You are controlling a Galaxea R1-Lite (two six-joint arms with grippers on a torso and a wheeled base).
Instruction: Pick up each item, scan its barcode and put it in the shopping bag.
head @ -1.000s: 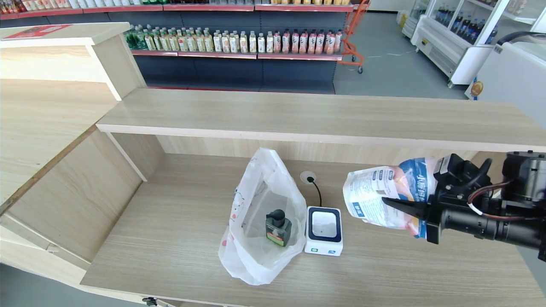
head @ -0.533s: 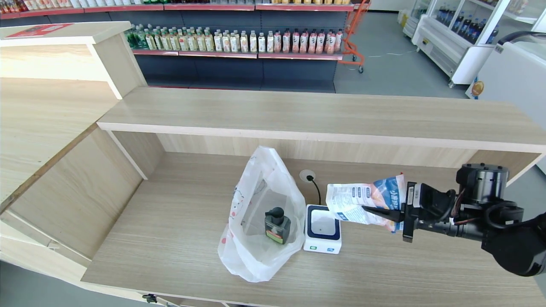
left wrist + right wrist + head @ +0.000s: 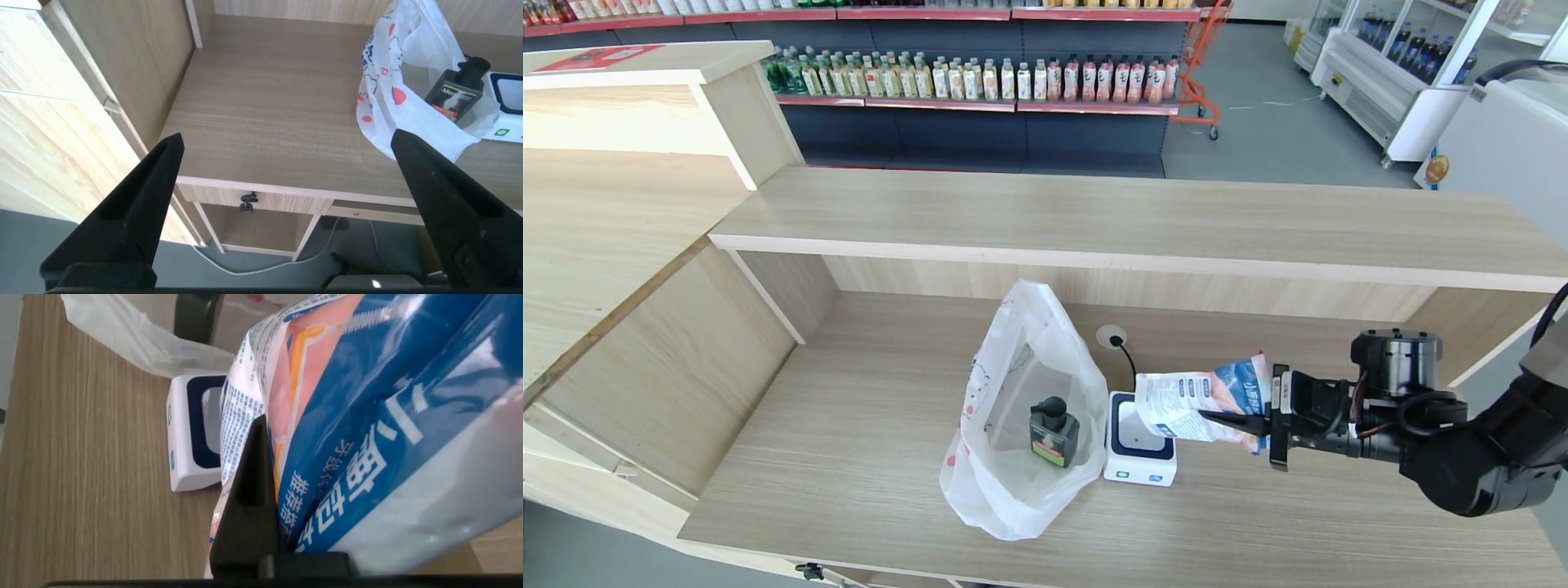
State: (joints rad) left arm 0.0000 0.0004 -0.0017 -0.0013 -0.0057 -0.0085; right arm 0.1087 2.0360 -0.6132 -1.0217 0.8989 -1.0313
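Note:
My right gripper [image 3: 1240, 411] is shut on a blue, white and pink snack pouch [image 3: 1197, 395], held flat just above the counter. The pouch's free end hangs over the white scanner [image 3: 1141, 445] with its dark window. In the right wrist view the pouch [image 3: 368, 416] is close up, one dark finger [image 3: 250, 498] pressed against it, the scanner [image 3: 194, 429] beyond. Left of the scanner the white plastic shopping bag [image 3: 1013, 384] stands open with a dark pump bottle [image 3: 1054, 431] inside. My left gripper [image 3: 286, 147] is open off the counter's front edge, facing the bag [image 3: 391, 77].
A raised wooden ledge [image 3: 1127, 220] runs along the back of the counter [image 3: 866, 457], and a side wall [image 3: 662, 367] closes the left. The scanner's black cable [image 3: 1131, 367] goes into a grommet behind it. Store shelves and coolers stand beyond.
My right arm has carried the pouch left and down, from high at the right to just over the scanner. The bag, bottle and scanner have stayed put.

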